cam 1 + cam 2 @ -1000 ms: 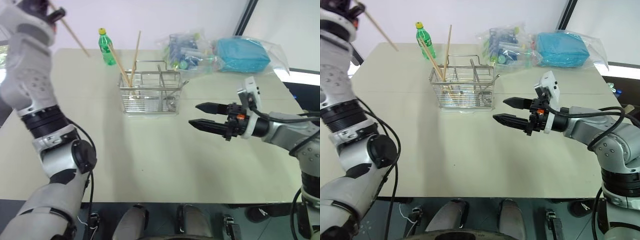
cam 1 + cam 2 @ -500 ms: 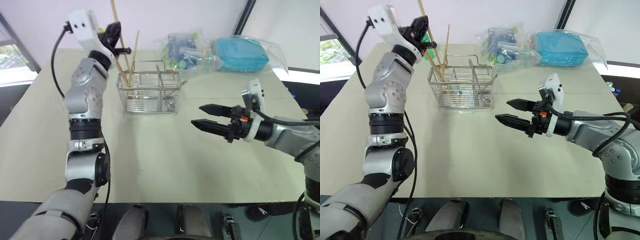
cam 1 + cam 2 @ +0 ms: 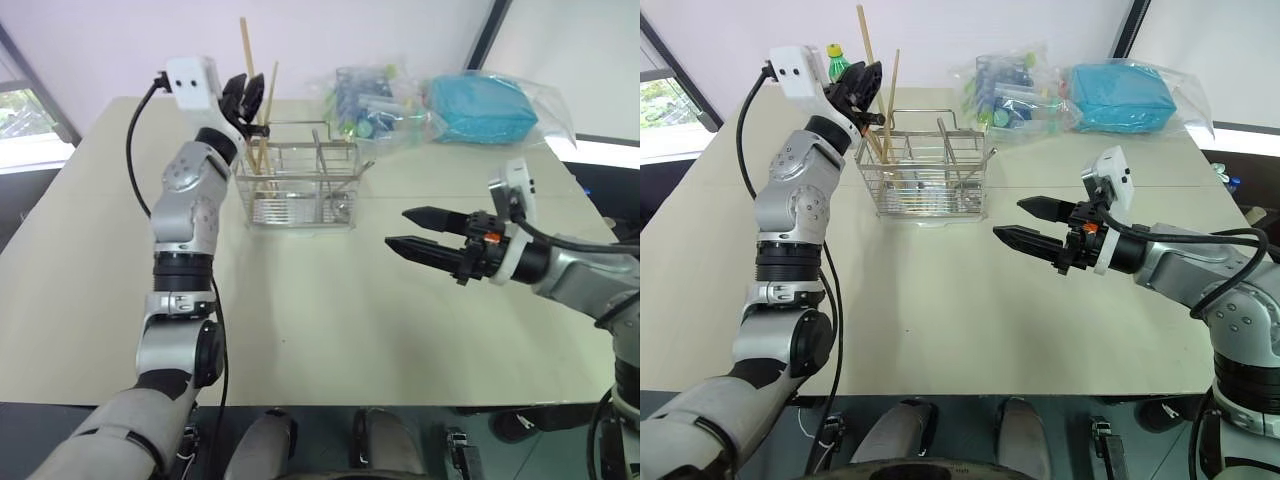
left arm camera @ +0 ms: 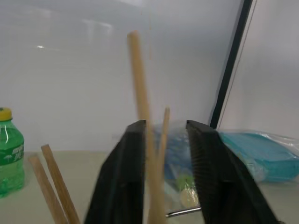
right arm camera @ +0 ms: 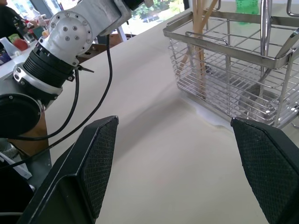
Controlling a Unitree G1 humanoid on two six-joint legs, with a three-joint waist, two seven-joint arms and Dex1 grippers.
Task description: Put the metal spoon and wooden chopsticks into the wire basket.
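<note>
Looking down from the head, we see the basket [image 3: 300, 185] standing on the far part of the pale table [image 3: 330, 320]. Chopsticks [image 3: 262, 128] stand in its left end. Their long way goes up and down, tips in the basket, tops leaning a bit apart. One tall stick [image 3: 246, 45] pokes up past the left gripper [image 3: 248, 92], which sits just above that end of the basket. We cannot tell from here if it pinches the stick. A spoon [image 3: 338, 207] seems to sit in the right end of the basket, but it is hard to see. The right gripper [image 3: 402, 229] hangs over the table, well apart from the basket, with its fingers wide apart and nothing in them. Clear bags [image 3: 385, 100] and a blue pack [image 3: 485, 108] lie at the far edge. A pale wall is behind.

From the left wrist, we see the tall stick [image 4: 140, 93] standing upright between the two black fingers [image 4: 124, 177]. There is space around it, so the fingers are parted. More sticks [image 4: 51, 186] lean close by. A green bottle [image 4: 9, 154] stands to one side.

From the right wrist, we see the basket [image 5: 233, 65] on the table with sticks [image 5: 201, 37] upright in one end. The wide-apart fingers [image 5: 93, 163] frame mostly bare table.
</note>
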